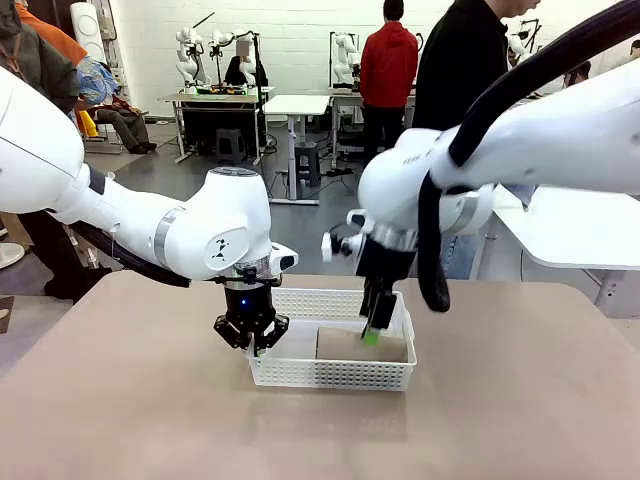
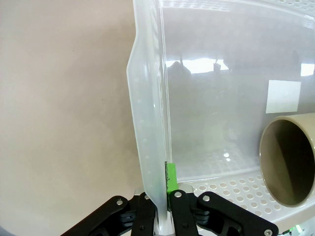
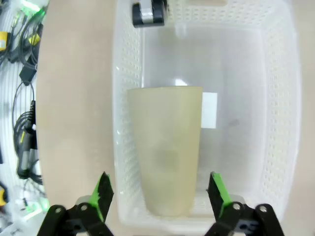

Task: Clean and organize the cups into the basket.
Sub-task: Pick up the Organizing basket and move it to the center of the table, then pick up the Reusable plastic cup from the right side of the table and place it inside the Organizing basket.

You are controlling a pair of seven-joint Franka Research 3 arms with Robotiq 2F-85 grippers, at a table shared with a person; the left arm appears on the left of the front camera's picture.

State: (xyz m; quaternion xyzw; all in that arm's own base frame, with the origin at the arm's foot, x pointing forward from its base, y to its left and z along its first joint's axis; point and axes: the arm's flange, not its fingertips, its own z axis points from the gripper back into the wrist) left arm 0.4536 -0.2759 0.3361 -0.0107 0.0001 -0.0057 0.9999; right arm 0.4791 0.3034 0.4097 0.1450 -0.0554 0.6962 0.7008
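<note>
Jaws of our left gripper (image 1: 252, 338) are clenched on the left wall of the shallow white lattice plastic basket (image 1: 330, 376). Our right gripper (image 1: 372, 332) hangs released over a tan tapered matte cup (image 3: 165, 152) lying inside. We judge this cup stowed; next, the right arm must lift clear and seek another.

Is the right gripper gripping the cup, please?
No; the right gripper stands open, fingers apart either side of the cup lying in the basket.

White wall (image 1: 290, 40), grey floor (image 1: 200, 185), white desks (image 1: 297, 104), people standing (image 1: 388, 70)
</note>
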